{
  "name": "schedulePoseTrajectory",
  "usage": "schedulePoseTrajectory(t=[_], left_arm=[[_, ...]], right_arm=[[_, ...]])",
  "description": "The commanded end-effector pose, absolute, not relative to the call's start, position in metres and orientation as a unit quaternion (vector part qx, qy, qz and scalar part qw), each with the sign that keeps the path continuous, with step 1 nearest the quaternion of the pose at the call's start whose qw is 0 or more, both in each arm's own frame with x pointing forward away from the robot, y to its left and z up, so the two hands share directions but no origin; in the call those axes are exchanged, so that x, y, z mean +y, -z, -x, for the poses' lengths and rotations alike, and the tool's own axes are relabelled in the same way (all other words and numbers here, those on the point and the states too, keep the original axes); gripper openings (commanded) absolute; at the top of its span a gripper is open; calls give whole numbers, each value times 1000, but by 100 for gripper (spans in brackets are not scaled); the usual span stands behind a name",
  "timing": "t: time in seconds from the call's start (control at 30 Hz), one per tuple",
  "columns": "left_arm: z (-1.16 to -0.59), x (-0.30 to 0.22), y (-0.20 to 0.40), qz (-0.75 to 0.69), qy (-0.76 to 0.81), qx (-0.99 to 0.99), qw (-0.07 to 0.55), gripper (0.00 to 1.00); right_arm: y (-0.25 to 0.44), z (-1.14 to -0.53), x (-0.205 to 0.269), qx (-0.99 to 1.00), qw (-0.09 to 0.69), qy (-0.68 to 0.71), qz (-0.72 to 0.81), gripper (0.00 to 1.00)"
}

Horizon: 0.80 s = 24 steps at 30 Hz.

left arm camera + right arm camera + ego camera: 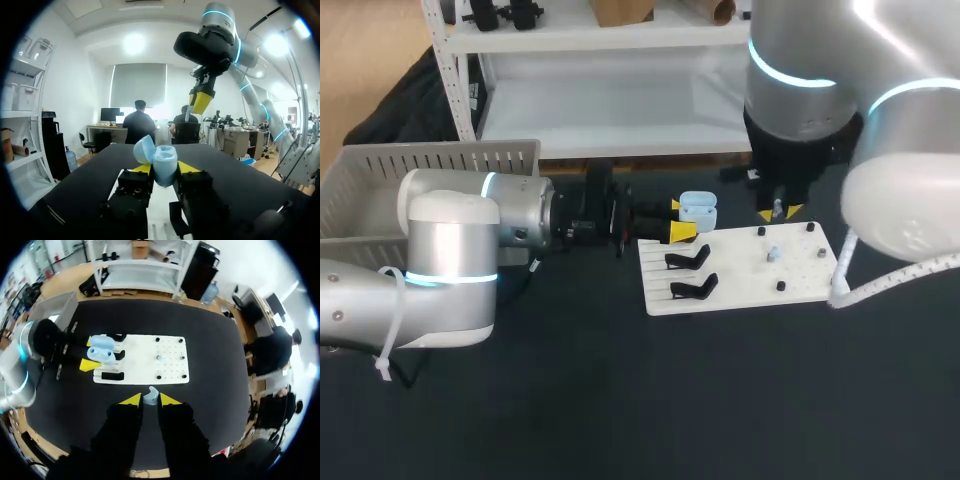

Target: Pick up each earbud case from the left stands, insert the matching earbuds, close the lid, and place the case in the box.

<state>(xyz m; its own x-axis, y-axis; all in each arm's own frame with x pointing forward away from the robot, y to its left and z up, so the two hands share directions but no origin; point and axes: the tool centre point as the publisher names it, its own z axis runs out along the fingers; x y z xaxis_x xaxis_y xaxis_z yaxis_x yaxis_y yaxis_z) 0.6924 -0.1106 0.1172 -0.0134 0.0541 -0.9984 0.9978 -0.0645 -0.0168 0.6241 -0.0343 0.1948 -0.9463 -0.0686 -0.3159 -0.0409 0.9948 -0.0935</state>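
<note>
Pale-blue earbud case (697,210) lid open, clamped in left pincer (165,169); matching earbud (151,395) in right pincer (150,400)

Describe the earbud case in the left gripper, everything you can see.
The earbud case is pale blue, smooth and rounded, plastic by its look. Its hinged lid stands open. The left gripper clamps its body between both yellow tips, off the table, at the white board's end near the black stands.
</note>
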Motion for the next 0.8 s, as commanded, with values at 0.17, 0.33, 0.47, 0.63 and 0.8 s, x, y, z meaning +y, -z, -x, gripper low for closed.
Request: schedulePoseTrajectory(t=[0.17, 0.33, 0.47, 0.63, 0.8], left_arm=[[-691, -110, -117, -524, 505, 501, 468, 0], [-691, -110, -117, -524, 505, 501, 468, 0], [-691, -110, -117, -524, 505, 501, 468, 0], [-691, -110, -117, -524, 505, 501, 468, 0], [-691, -110, -117, -524, 505, 501, 468, 0]], right_arm=[[-200, -640, -14, 973, 140, 86, -165, 0], [-197, -648, 1, 975, 125, 84, -165, 0], [-194, -649, 8, 979, 112, 82, -148, 0], [-194, -649, 8, 979, 112, 82, -148, 0], [-194, -649, 8, 979, 112, 82, -148, 0]])
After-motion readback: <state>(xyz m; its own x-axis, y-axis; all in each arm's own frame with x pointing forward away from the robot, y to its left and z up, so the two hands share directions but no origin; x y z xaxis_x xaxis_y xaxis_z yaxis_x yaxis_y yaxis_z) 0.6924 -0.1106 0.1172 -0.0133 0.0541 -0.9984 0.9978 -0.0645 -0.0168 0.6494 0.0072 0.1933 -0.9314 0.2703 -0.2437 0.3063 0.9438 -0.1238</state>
